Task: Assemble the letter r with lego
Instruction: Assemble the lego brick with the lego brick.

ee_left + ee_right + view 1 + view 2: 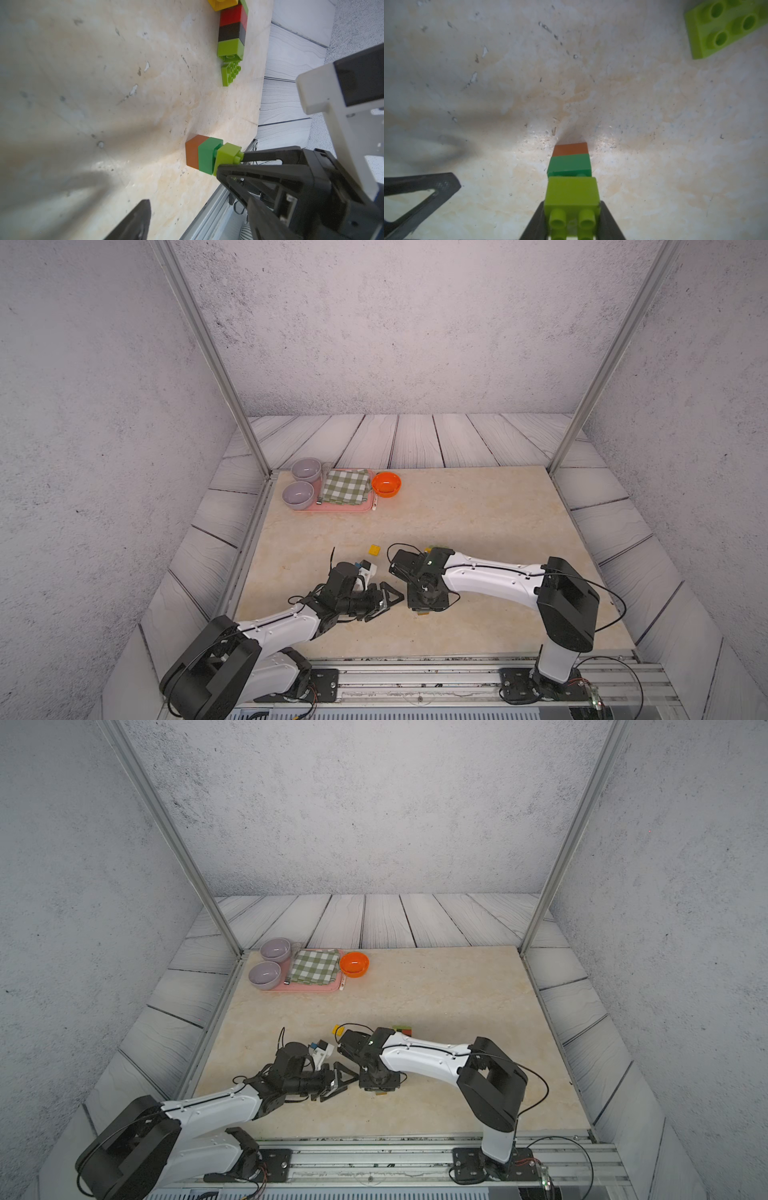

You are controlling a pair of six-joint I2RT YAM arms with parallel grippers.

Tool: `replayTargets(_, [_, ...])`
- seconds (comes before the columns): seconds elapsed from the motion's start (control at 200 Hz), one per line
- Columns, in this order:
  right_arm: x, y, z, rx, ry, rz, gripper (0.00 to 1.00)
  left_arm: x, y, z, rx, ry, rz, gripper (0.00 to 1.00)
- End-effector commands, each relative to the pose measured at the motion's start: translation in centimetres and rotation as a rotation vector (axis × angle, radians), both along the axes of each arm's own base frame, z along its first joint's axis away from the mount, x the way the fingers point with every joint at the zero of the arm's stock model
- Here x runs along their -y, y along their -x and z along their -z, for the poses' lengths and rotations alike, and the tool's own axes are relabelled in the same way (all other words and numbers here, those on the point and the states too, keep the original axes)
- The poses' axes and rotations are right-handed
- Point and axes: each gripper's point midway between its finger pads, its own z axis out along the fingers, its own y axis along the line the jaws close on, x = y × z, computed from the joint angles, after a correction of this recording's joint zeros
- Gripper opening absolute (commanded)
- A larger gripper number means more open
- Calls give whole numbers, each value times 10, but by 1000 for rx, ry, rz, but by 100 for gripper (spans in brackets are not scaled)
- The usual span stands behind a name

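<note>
A short lego stack stands on the table: brown-orange brick (pixel 570 149) at the bottom, dark green (pixel 569 165) on it, lime green brick (pixel 572 191) on top, sitting slightly off the green one. My right gripper (pixel 572 207) points down and is shut on that lime green brick. My left gripper (pixel 386 599) lies low just left of the stack, open and empty; one of its fingers (pixel 425 187) shows in the right wrist view. A lying row of lime, black (pixel 230 31) and red bricks and a loose lime brick (pixel 230 73) rest farther back. A yellow brick (pixel 374 549) lies apart.
At the back left a pink tray (pixel 332 508) holds two grey bowls and a checked cloth, with an orange bowl (pixel 386 484) beside it. The table's front edge and metal rail (pixel 207 214) run close to the stack. Both arms crowd the front middle.
</note>
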Motion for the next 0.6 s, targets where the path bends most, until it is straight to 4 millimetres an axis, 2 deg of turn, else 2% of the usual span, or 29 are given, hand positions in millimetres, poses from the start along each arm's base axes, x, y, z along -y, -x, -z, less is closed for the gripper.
replayTargets(0.0, [11,5,16,-40,49,10,0,5,-4,-9,35,12,13,78])
replayTargets(0.225, [1,14,32,-119,28,-54,0,5,-5,-8,35,9,14,78])
replayTargets(0.595, [25,32,67,-210,138,-153,0,6,-7,-5,33,4,9,78])
